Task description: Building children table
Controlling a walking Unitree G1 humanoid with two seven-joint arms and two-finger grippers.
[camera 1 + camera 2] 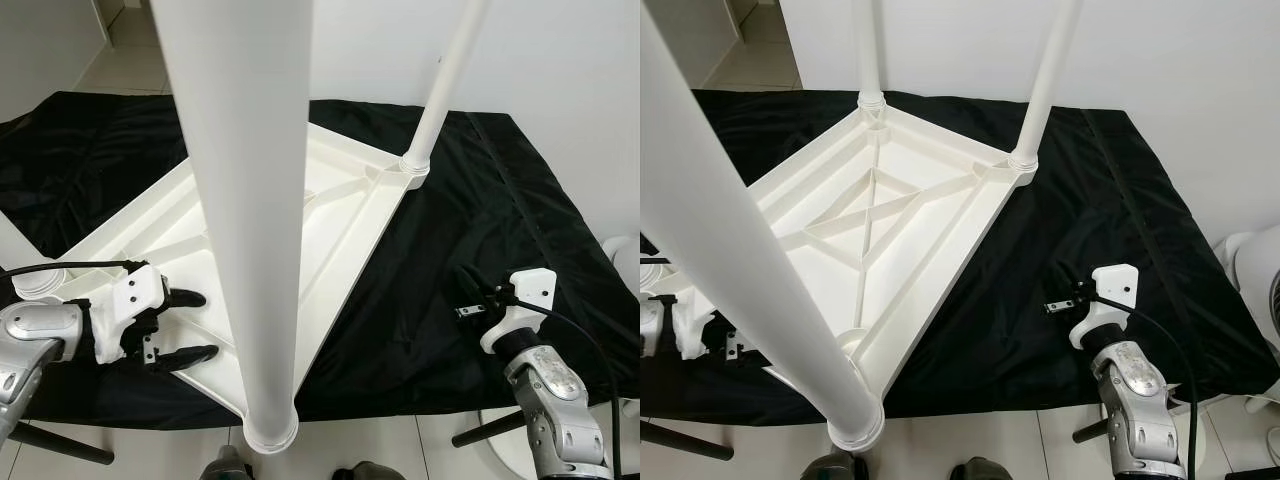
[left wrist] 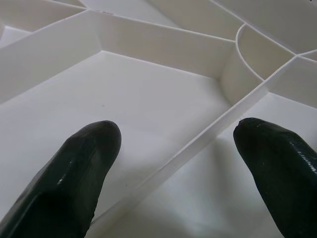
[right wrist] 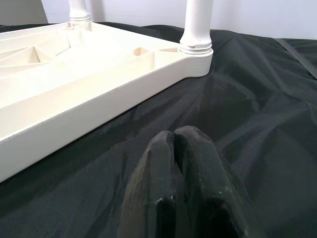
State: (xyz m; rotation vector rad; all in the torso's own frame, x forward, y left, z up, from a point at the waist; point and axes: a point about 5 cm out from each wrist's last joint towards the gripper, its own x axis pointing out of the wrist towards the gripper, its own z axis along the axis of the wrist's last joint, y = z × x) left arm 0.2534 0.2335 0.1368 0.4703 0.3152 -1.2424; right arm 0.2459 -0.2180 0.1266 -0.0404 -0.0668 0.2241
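Nearest, at lower left of the head view, the left hand is spread wide w/ nothing gripped, fingers straddling a rib of the upturned white table top near the closest leg; the right hand at lower right is clenched empty, held above the black cloth over the surface. The top lies legs-up mid-frame, its long axis running from lower left to upper right, so the left hand is on it while the right sits well apart, w/ the table edge toward frame left of it. Farther back two more legs stand in their sockets; no readable brand or writing anywhere.
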